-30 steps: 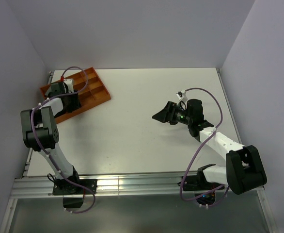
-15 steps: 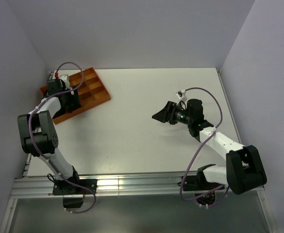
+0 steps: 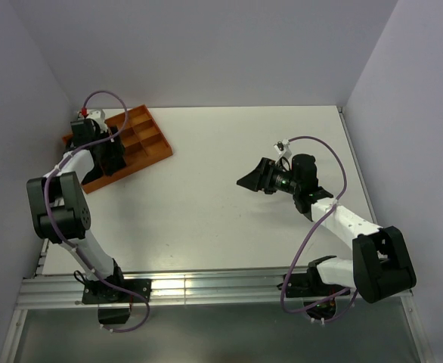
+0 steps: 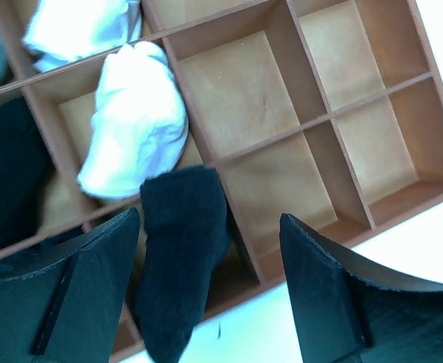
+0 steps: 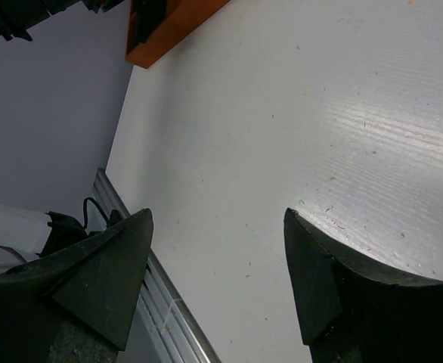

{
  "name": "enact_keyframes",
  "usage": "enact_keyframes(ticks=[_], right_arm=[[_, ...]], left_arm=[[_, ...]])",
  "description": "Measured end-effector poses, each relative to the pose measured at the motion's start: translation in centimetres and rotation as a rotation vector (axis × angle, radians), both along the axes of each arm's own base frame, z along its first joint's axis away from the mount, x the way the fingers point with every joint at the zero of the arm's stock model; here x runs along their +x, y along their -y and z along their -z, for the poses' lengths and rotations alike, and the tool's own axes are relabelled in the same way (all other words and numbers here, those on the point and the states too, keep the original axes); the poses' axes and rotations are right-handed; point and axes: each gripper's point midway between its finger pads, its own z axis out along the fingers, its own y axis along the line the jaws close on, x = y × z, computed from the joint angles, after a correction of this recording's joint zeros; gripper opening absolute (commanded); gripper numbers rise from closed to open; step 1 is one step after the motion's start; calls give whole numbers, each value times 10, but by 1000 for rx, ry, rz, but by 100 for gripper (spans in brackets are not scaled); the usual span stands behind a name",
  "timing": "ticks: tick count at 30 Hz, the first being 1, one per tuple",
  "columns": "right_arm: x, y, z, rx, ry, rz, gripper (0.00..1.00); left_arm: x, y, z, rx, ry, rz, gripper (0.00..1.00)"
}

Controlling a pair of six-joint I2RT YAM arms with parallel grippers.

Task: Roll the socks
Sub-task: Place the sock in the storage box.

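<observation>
Orange tray [image 4: 240, 83] of open compartments, seen from above. The left gripper [image 4: 210, 227] hovers over it, jaws wide apart and holding nothing. A black rolled sock [image 4: 180, 257] lies directly beneath, just beside a white sock bundle [image 4: 134, 128]. The right gripper [image 5: 218, 219], also open and empty, hangs over the white table [image 5: 282, 113]. Stowing seems the step in hand; next, the left arm should go back down to the sock.

A black rolled sock [image 4: 182, 257] lies just beside a white sock [image 4: 134, 121] in the orange tray [image 4: 312, 125].
</observation>
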Motion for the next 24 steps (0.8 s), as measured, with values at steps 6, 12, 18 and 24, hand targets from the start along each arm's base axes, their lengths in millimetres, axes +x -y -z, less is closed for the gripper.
enact_keyframes(ticks=[6,12,18,24], right_arm=[[0,0,2,-2,-5,0,76],[0,0,6,-4,-18,-2,76],[0,-1,7,0,-24,-9,75],[-1,-2,7,2,-25,-15,75]], left_arm=[[5,2,33,-26,-59,7,70],[2,4,52,-44,-104,19,59],[2,7,52,-52,-102,34,64],[-6,6,45,-46,-107,20,75]])
